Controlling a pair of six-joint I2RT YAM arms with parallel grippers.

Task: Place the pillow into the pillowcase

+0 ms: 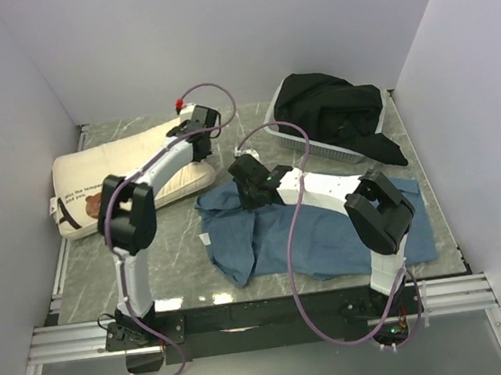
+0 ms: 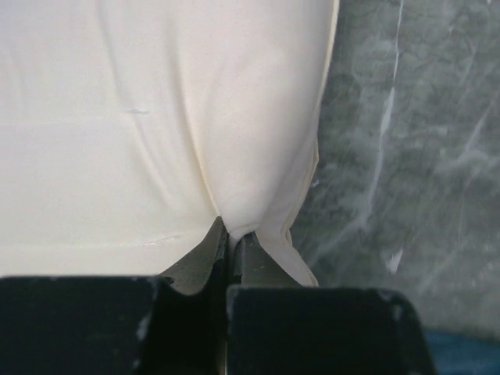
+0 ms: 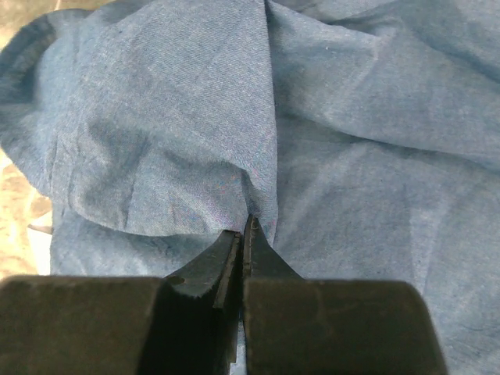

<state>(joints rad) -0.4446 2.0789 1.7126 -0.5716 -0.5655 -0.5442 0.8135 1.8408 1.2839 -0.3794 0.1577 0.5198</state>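
The cream-white pillow (image 1: pixel 96 178) lies at the back left of the table, its bear print and black text at its left end. My left gripper (image 1: pixel 198 144) is at the pillow's right end. In the left wrist view it (image 2: pixel 232 234) is shut on a pinched fold of the pillow (image 2: pixel 156 117) near its right seam. The dusty-blue pillowcase (image 1: pixel 328 233) lies wrinkled at the front centre-right. My right gripper (image 1: pixel 244 193) is at its upper left part. In the right wrist view it (image 3: pixel 244 230) is shut on a raised fold of the pillowcase (image 3: pixel 172 141).
A white wire basket (image 1: pixel 292 137) holding a heap of black clothing (image 1: pixel 332 110) stands at the back right, close behind the pillowcase. Grey marble table top (image 2: pixel 414 156) shows to the right of the pillow. White walls enclose the table on three sides.
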